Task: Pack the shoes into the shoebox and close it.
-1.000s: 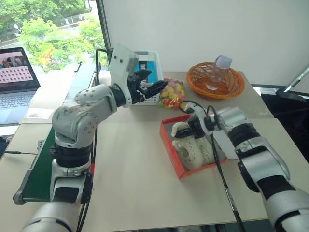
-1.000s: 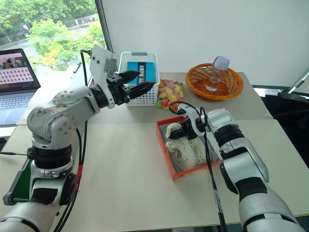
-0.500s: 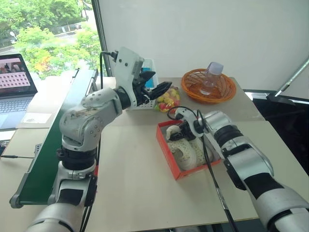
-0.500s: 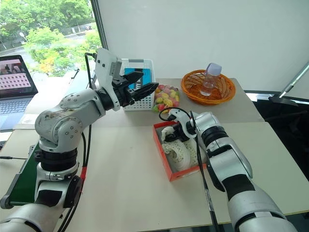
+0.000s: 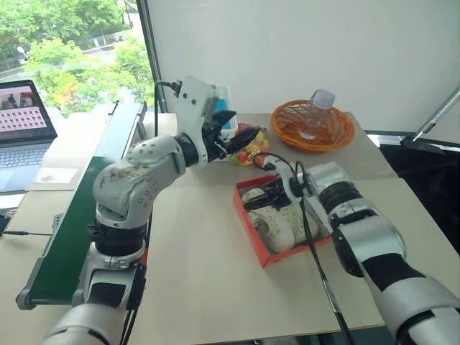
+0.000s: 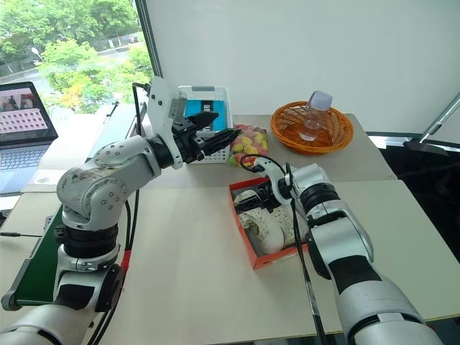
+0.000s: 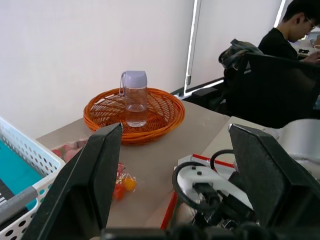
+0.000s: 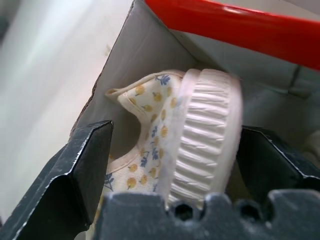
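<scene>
On the beige table, the right gripper had just been spread wide, releasing the second of the shoes into the shoebox, leaving lid closure outstanding, while the left gripper hung open, empty.

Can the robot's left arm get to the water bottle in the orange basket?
Probably yes. The left gripper hangs open above the table, and the water bottle stands upright in the orange basket straight ahead of it, with nothing between them. It may need a long stretch, though.
</scene>
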